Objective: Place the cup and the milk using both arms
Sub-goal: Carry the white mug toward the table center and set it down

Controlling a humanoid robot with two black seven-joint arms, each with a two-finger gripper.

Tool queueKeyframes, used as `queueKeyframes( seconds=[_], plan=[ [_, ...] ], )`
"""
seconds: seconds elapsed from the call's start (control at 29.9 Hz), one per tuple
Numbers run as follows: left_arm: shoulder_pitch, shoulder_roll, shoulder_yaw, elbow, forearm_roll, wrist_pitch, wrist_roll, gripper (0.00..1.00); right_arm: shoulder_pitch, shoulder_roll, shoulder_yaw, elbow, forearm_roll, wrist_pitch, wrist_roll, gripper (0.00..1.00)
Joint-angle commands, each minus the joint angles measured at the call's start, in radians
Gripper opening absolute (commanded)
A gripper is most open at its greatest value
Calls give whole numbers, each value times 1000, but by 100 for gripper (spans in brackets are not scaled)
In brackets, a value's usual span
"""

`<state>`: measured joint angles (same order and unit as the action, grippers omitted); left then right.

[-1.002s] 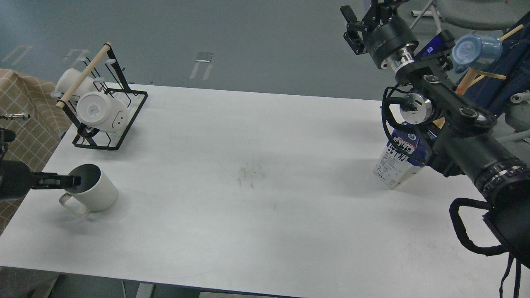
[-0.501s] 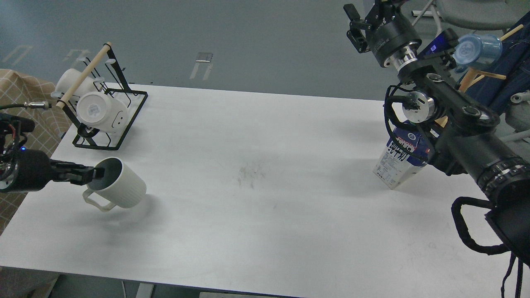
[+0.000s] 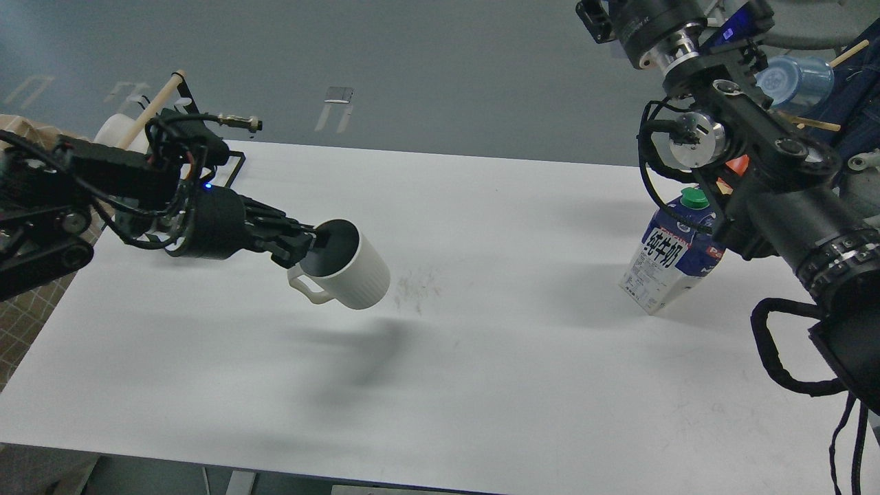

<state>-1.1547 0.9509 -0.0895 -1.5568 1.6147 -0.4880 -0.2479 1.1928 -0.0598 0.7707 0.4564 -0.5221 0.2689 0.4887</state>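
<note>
cup (image 3: pixel 346 265) | tilted above table (image 3: pixel 481 385) centre, rim clenched by left gripper (image 3: pixel 307 246) | right gripper unreadable

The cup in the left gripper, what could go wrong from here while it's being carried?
1. The left gripper pinches only the rim of the cup, which hangs tilted above the table; it could slip or swing.
2. The milk stands under the right arm; a careless descent might tip it.
3. The right gripper is cut off at the frame's top, so its state can't be checked.
</note>
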Motion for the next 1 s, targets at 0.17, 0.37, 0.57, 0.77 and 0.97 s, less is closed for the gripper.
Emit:
queueKeyframes(
  seconds=[0.17, 0.37, 0.57, 0.77, 0.97],
  plan=[
    [-63, -340, 5, 242, 125, -1, 12, 0, 8, 5, -5, -1, -1, -10, 0, 100],
    [-65, -466, 49, 365, 143, -1, 12, 0, 8, 5, -5, 1, -1, -10, 0, 100],
    [-65, -475, 118, 402, 145, -1, 13, 0, 7, 5, -5, 2, -1, -10, 0, 100],
    [-63, -500, 148, 449, 145, -1, 12, 0, 4, 12, -5, 2, -1, -10, 0, 100],
    [-56, -515, 151, 472, 145, -1, 12, 0, -2, 12, -5, 4, -1, -10, 0, 100]
  ],
)
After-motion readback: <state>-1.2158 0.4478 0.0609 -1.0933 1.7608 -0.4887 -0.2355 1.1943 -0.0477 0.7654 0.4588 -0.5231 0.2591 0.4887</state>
